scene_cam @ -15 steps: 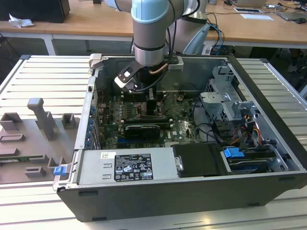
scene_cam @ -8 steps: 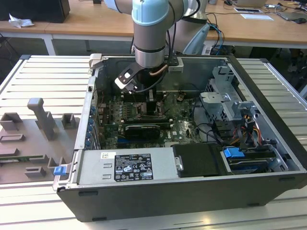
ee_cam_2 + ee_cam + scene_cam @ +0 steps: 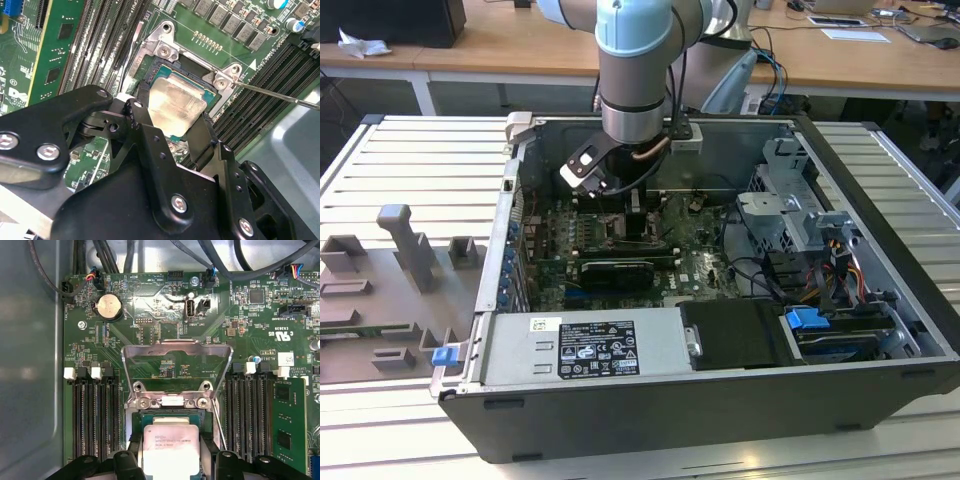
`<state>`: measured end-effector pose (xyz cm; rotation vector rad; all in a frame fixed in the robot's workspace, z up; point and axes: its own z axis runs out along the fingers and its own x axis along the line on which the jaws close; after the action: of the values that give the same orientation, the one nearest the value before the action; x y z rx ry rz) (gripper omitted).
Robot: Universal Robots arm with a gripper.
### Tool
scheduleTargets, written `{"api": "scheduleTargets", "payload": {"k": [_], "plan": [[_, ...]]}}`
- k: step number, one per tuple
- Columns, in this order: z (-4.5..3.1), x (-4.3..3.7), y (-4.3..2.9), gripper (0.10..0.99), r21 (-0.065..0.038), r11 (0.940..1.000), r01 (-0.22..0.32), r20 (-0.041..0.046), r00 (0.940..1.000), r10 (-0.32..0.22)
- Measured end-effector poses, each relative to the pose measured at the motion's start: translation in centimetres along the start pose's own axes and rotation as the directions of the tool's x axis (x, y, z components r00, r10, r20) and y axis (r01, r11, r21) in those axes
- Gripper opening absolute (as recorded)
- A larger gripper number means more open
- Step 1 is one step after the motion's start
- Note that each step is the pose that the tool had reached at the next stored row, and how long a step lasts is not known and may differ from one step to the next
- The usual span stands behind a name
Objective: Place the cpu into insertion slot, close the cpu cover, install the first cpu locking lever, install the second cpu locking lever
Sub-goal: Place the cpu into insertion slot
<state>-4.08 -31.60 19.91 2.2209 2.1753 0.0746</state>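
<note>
Black gripper [image 3: 172, 114] pinches the cpu [image 3: 176, 100] at the insertion slot [image 3: 190, 67] in the second wrist view. First wrist view: the cpu cover [image 3: 177, 344] stands open; closing and both levers [image 3: 219, 425] remain. Exterior view, upper middle: arm [image 3: 635, 60] inside the case [image 3: 620, 432].

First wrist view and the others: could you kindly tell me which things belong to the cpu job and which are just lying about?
Job: cpu, held in the hand at the insertion slot; cpu cover, raised open; locking lever.
Lying about: coin battery, memory slots, memory module, power supply, grey fixtures.
</note>
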Motion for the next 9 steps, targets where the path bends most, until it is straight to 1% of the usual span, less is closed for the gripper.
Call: {"api": "scheduleTargets", "payload": {"k": [5,6,9], "plan": [[0.01,0.00,0.00,0.553,0.000,1.0000,0.000,-0.0001,1.0000,0.000],[0.01,0.00,0.00,0.616,0.000,1.0000,0.000,-0.0001,1.0000,0.000],[0.01,-0.04,0.00,0.616,0.000,1.0000,0.000,-0.0001,1.0000,0.000]]}}
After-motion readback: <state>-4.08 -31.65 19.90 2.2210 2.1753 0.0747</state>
